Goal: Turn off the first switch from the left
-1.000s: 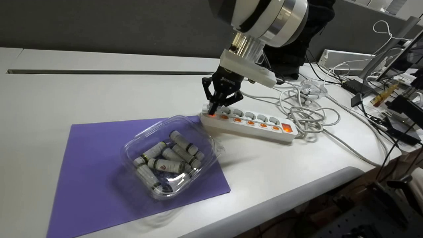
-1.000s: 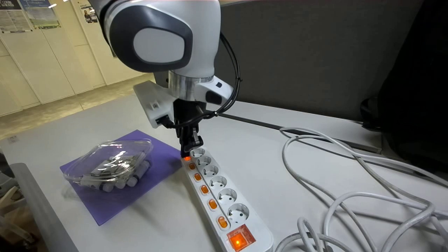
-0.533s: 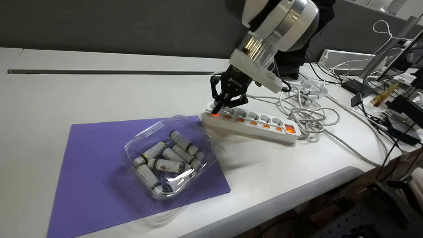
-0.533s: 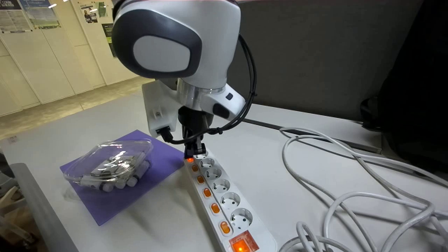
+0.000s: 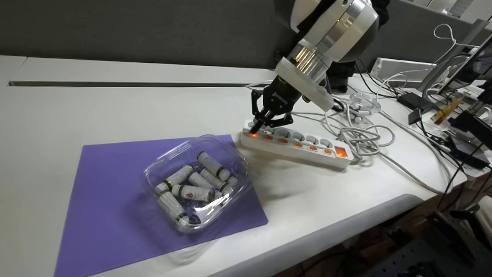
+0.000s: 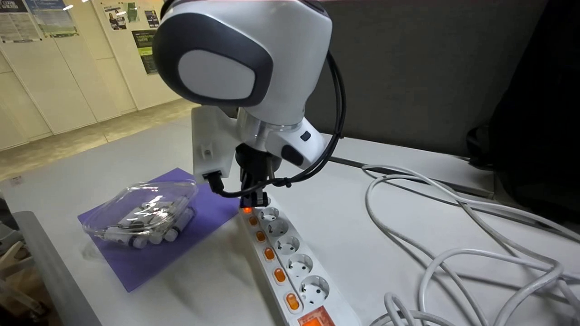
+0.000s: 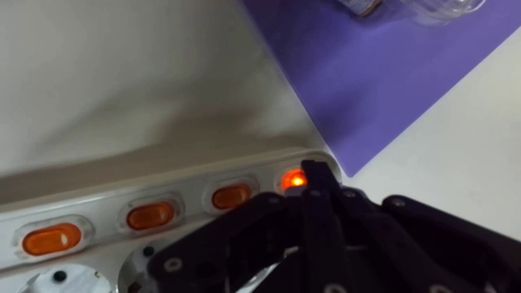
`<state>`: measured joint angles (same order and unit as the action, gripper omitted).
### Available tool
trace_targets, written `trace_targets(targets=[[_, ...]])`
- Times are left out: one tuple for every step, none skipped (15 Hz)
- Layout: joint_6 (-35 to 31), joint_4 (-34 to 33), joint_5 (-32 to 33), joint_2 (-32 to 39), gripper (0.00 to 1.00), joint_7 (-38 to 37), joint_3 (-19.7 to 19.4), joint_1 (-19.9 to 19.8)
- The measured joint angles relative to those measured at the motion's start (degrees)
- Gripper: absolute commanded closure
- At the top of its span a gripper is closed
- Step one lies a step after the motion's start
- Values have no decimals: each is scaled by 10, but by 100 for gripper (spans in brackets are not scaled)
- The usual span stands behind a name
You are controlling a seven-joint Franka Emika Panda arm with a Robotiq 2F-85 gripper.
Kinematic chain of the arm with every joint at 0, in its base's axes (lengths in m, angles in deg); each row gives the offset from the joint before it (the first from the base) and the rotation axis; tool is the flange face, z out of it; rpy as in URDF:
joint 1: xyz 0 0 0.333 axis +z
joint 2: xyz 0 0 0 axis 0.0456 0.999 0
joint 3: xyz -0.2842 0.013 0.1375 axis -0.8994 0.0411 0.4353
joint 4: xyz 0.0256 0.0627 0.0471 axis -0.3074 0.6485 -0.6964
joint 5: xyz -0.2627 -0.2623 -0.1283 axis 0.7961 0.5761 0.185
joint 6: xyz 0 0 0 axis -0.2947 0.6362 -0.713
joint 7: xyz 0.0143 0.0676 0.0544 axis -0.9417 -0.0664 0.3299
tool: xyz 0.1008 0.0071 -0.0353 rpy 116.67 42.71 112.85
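Observation:
The white power strip (image 5: 296,154) lies on the table, in both exterior views (image 6: 344,312) and the wrist view (image 7: 192,203). The first switch from the left (image 7: 292,179) is orange-red and glows brightly at the strip's end by the purple mat. It also shows in both exterior views (image 5: 253,134) (image 6: 247,210). My gripper (image 7: 314,163) is shut with nothing between its fingers. Its tips point down at the first switch and hide part of it; whether they touch it is unclear. In the exterior views the tilted gripper (image 5: 254,130) (image 6: 253,203) is over that end.
A clear container of vials (image 5: 196,192) stands on a purple mat (image 5: 111,215) beside the strip's end. Tangled white cables (image 5: 361,138) lie at the strip's far end, by a large lit red switch (image 5: 340,151). A grey panel (image 5: 134,30) stands behind the table.
The power strip has slid a little along its length towards its cable end, and my shut gripper has moved with it. The arm leans more. The first switch glows throughout.

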<state>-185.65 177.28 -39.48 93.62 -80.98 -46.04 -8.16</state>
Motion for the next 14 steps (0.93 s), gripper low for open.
trace_targets(targets=[[2, -1, 2, 0, 100, -1, -4, 4], [4, -1, 4, 0, 99, -1, -7, 8], [4, -2, 5, 0, 99, -1, -10, 10], [5, -2, 5, 0, 99, -1, -11, 12], [6, -3, 5, 0, 100, -1, -13, 14], [6, -3, 5, 0, 100, -1, -13, 14], [6, -4, 4, -1, 100, 0, -13, 14], [6, -4, 4, -1, 100, 1, -13, 15], [6, -4, 5, -1, 100, 2, -13, 17], [6, -4, 7, -1, 100, 3, -13, 20], [6, -4, 11, -2, 100, 3, -12, 24], [6, -4, 16, -2, 100, 3, -12, 29], [6, -3, 18, -4, 100, 3, -12, 34], [6, -2, 21, -5, 100, 3, -12, 38]])
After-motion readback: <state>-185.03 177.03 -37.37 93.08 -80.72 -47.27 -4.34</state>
